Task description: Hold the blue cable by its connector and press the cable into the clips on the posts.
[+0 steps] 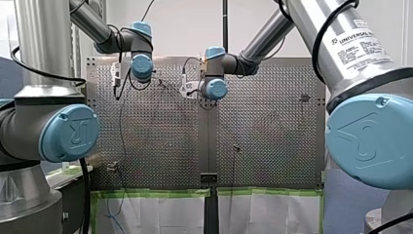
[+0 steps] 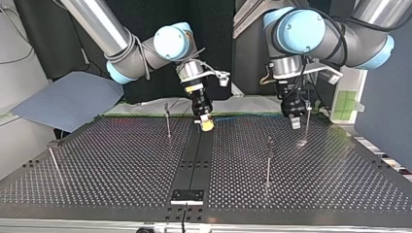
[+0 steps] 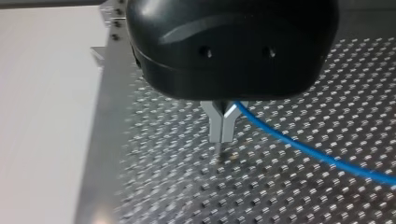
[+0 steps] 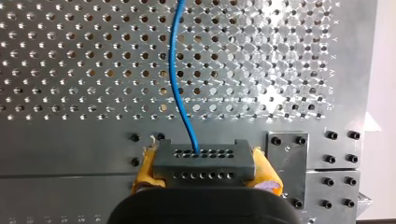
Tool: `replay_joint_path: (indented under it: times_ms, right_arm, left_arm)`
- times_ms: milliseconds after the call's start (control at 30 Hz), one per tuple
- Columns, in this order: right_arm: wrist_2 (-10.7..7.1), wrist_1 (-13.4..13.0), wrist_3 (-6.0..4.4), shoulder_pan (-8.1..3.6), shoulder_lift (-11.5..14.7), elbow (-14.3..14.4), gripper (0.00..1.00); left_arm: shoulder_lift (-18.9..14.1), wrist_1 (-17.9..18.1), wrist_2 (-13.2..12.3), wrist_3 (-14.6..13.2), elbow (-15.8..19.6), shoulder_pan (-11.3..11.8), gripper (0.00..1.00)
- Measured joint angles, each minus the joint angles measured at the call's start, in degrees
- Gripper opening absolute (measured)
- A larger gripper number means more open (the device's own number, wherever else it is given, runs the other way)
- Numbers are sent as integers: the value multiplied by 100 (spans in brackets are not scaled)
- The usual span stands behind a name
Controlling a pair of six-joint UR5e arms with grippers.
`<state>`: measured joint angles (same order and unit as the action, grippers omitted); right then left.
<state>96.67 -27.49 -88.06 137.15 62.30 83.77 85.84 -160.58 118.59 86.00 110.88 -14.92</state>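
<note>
My right end effector is clamping the connector between its yellow pads while my left end effector is pinching the cable farther along, so the cable is running low over the surface, seemingly lined up for the clip on a nearby post.

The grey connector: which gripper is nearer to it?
Right. My right gripper clamps the connector between its yellow pads; my left gripper is apart from it, towards the top view's right.
</note>
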Motion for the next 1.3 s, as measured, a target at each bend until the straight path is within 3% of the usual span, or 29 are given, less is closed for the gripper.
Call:
replay_joint_path:
  times_ms: [200,467,567,733,833,1033,1300]
  right_arm:
    - [-60,21,-18,14,-22,-72,0]
    - [-104,164,-26,77,-213,-302,0]
    - [-112,184,-109,55,-226,-388,0]
    - [-165,168,-353,-26,-233,-438,0]
    - [-178,163,-428,-88,-239,-442,0]
    - [-208,168,-465,-179,-267,-499,0]
    - [-231,273,-458,-152,-414,-745,0]
  left_arm:
    - [249,-68,-225,4,0,-11,0]
    - [461,-94,-280,61,-88,9,0]
    - [494,-113,-232,87,-167,16,0]
    - [506,-53,-178,124,-206,44,0]
    - [527,35,-148,151,-209,60,0]
    - [711,114,-257,291,-278,67,0]
    - [801,70,-232,416,-552,100,0]
